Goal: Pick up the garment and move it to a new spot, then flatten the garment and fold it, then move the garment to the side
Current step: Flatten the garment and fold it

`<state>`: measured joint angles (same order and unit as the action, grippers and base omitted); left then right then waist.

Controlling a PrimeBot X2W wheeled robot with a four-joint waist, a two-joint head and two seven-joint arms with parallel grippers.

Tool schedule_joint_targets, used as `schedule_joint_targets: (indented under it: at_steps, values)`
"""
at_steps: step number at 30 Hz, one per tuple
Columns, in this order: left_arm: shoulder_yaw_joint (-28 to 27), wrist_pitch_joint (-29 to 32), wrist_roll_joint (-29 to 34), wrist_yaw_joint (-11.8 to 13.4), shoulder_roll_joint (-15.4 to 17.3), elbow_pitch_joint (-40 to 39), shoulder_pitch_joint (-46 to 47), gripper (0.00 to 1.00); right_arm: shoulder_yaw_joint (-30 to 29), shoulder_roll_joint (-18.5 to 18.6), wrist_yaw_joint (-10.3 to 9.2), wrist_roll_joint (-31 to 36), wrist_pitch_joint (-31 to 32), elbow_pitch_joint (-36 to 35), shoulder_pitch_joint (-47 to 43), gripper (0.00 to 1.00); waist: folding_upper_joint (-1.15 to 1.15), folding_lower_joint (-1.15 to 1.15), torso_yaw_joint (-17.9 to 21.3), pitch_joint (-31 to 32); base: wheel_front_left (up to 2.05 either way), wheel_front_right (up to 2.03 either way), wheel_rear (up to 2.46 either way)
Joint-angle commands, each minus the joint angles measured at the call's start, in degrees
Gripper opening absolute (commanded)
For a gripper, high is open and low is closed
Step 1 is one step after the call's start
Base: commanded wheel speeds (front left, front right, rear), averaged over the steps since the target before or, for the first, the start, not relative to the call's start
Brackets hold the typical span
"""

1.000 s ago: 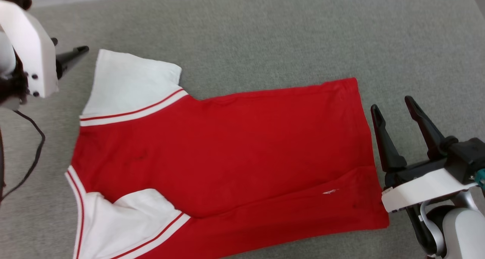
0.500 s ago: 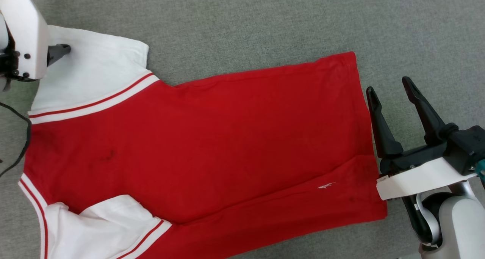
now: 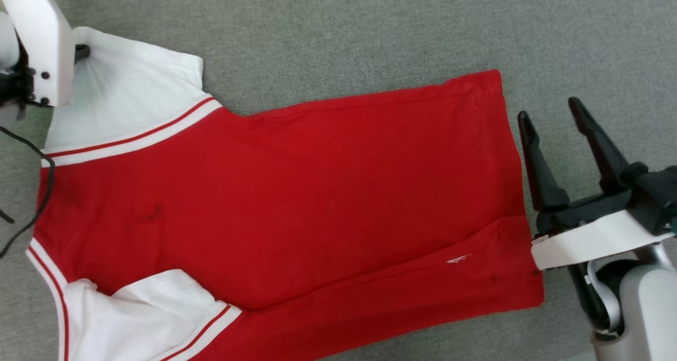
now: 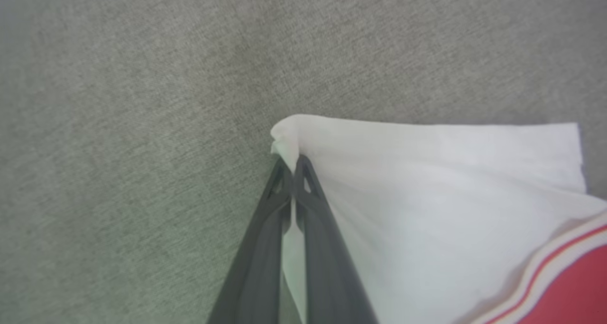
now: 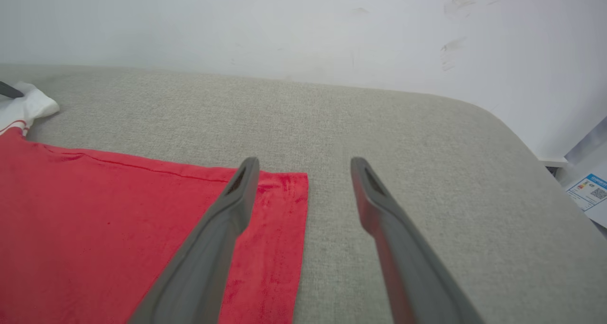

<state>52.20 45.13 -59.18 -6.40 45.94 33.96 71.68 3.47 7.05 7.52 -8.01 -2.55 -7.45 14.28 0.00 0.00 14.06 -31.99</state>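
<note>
Left wrist view: left gripper (image 4: 294, 162) pinches garment (image 4: 427, 196) at white sleeve corner.
Head view: right gripper (image 3: 550, 113) spread, just beside hem.

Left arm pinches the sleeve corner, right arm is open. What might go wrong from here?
1. The left gripper pinches only the very tip of the white sleeve; it may slip out on a pull.
2. The right gripper stands open beside the hem, so a one-sided lift could drag and bunch the garment.
</note>
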Motion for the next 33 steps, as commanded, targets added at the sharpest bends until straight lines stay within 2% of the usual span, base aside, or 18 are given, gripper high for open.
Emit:
schedule_joint_targets:
  at_steps: [1,5,10,16,22,23,27,33]
  values:
    - [0.6,-1.0,0.0,-0.1,-0.7,0.9,-2.2,0.00,-0.2,1.1,-0.07,-0.1,0.4,-0.4,1.4,1.00,0.00,0.00,-0.7,1.1,0.00,0.00,0.00]
    - [0.1,-5.9,0.2,-0.6,-1.9,0.1,-2.4,0.00,0.5,4.8,-0.07,-0.9,3.9,-0.8,3.7,1.00,0.00,0.00,-2.2,3.5,0.00,0.00,0.00]
    - [1.9,-11.0,1.9,-1.0,-2.3,-3.3,-3.8,0.00,2.0,11.8,-0.07,-4.0,12.8,-0.7,8.4,1.00,0.00,0.00,-4.6,6.1,0.00,0.00,0.00]
    - [3.3,-15.2,2.1,-1.0,-1.9,-7.7,-5.2,0.00,6.4,20.6,-0.07,-11.7,31.1,1.4,15.1,1.00,0.00,0.00,-7.0,7.7,0.00,0.00,0.00]
    - [5.0,-17.8,2.8,-1.0,-2.0,-11.5,-5.5,0.00,12.9,26.7,-0.07,-19.3,49.1,5.6,21.7,1.00,0.00,0.00,-9.2,8.0,0.00,0.00,0.00]
    - [5.0,-17.8,2.8,-1.0,-2.0,-11.5,-5.5,0.00,12.9,26.7,-0.07,-19.3,49.1,5.6,21.7,1.00,0.00,0.00,-9.2,8.0,0.00,0.00,0.00]
    - [6.0,-18.8,3.2,-1.0,-2.7,-13.3,-4.3,0.00,16.8,28.0,-0.07,-21.4,55.5,9.3,24.4,1.00,0.00,0.00,-10.6,7.4,0.00,0.00,0.00]
    - [7.1,-20.1,3.6,-1.0,-3.2,-15.1,-2.6,0.00,20.6,26.9,-0.07,-20.8,56.4,15.3,28.2,1.00,0.00,0.00,-12.4,5.6,0.00,0.00,0.00]
